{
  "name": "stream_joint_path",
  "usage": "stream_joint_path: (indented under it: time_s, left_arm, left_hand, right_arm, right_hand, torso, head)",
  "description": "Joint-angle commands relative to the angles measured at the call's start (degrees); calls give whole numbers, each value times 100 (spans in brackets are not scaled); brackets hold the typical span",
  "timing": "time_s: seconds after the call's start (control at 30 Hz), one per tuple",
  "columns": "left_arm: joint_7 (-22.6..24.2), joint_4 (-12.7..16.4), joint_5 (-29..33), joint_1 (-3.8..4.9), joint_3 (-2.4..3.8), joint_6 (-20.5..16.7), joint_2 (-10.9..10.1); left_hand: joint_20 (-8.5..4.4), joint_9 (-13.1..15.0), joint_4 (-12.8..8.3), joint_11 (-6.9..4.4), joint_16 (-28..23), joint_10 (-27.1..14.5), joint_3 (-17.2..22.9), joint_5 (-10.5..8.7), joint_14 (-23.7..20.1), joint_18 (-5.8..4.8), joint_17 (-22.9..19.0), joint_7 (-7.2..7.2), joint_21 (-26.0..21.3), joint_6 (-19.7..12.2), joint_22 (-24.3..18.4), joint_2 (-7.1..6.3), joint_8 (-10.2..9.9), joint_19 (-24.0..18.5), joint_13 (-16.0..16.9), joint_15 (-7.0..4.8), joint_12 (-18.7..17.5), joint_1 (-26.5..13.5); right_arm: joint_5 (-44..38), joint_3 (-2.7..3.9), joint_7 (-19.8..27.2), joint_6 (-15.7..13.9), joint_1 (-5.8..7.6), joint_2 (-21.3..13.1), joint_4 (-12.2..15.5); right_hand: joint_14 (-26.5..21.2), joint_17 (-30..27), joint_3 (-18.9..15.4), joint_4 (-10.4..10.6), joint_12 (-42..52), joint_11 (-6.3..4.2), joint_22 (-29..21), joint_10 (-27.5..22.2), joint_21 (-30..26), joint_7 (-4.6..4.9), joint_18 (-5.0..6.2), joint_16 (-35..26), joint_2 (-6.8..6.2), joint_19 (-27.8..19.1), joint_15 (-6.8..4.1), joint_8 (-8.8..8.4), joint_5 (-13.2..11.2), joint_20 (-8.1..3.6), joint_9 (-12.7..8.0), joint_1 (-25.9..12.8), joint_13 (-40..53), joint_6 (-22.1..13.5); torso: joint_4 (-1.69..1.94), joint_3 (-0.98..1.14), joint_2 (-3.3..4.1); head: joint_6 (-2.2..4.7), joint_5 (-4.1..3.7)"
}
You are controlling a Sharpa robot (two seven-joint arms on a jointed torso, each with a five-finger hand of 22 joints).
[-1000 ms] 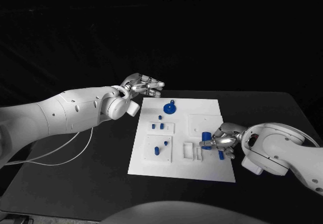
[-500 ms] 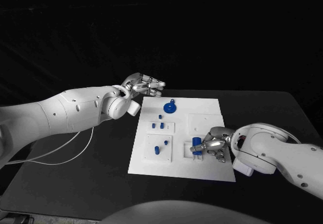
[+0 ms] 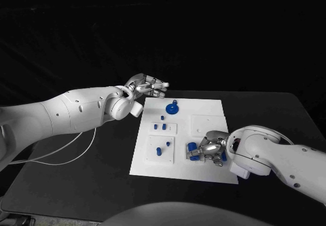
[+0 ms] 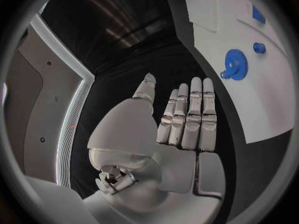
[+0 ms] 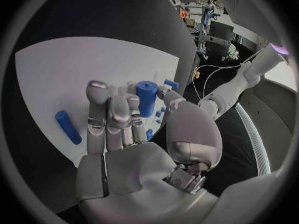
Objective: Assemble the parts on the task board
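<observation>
The black tabletop carries the white task board, which lies in the middle with its long sides running away from the robot.

The left arm reaches in over the tabletop and ends just beyond the board's far left corner. Its left hand hovers there with nothing in it; the left wrist view shows the fingers stretched out straight, side by side, over bare black tabletop beside the board's edge.

The right arm bends in over the board's near right part. Its right hand holds a blue cylinder, pinched upright between the thumb and the curled fingers, above the near middle of the board by the small rectangular recesses.

A blue gear with a small handle lies flat near the board's far edge. A blue peg lies on its side on the white surface, apart from the right hand. On the board's left side, small blue parts sit on one raised square tile, and another blue part sits on the tile nearer the robot.
</observation>
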Motion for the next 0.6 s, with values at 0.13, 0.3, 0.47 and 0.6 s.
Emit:
stream_joint_path:
  time_s: [0.13,0.3,0.47,0.6]
  left_arm:
    - [82,13,-18,-2,5,93,20]
    - [76,15,-14,-2,5,105,18]
    - [68,17,-13,-2,5,106,11]
    - [65,19,-12,-2,5,106,8]
  left_hand:
    - [29,4,208,0,-13,-41,-148,-2,-40,-34,12,8,20,-54,-25,-108,3,-9,9,8,-1,-182]
    - [31,3,312,4,-14,-47,-238,-12,-46,-33,15,10,24,-66,-40,-125,-2,-7,9,12,-4,-202]
    - [32,3,335,4,-14,-47,-236,3,-45,-33,17,11,26,-68,-46,-120,-1,-8,9,12,-3,-192]
    - [32,3,335,4,-14,-47,-236,3,-45,-33,17,11,26,-68,-46,-120,-1,-8,9,12,-3,-192]
  right_arm:
    - [-87,-35,-376,95,-33,42,-46]
    - [-97,-37,-378,159,-30,70,-94]
    - [-146,-39,-377,89,-30,93,-140]
    - [-184,-40,-375,33,-29,104,-164]
  right_hand:
    - [20,15,720,-734,3,-21,19,36,39,-9,-64,38,82,273,6,-12,-61,14,-18,67,12,33]
    - [20,11,569,-546,-40,-8,23,24,20,2,-61,27,-23,270,16,-16,-508,21,-66,40,-16,44]
    - [21,6,193,138,-55,43,18,29,-13,51,-32,11,-272,270,47,-15,-1894,48,-117,140,-35,67]
    - [13,6,-32,469,-85,47,23,21,-12,71,-31,-5,-441,271,43,-16,-1920,40,-164,11,-51,55]
  torso:
    - [-2,-2,3]
    - [3,-5,2]
    - [2,-5,3]
    - [1,-6,2]
  head:
    - [5,8]
    - [-2,8]
    - [-3,18]
    - [-3,25]
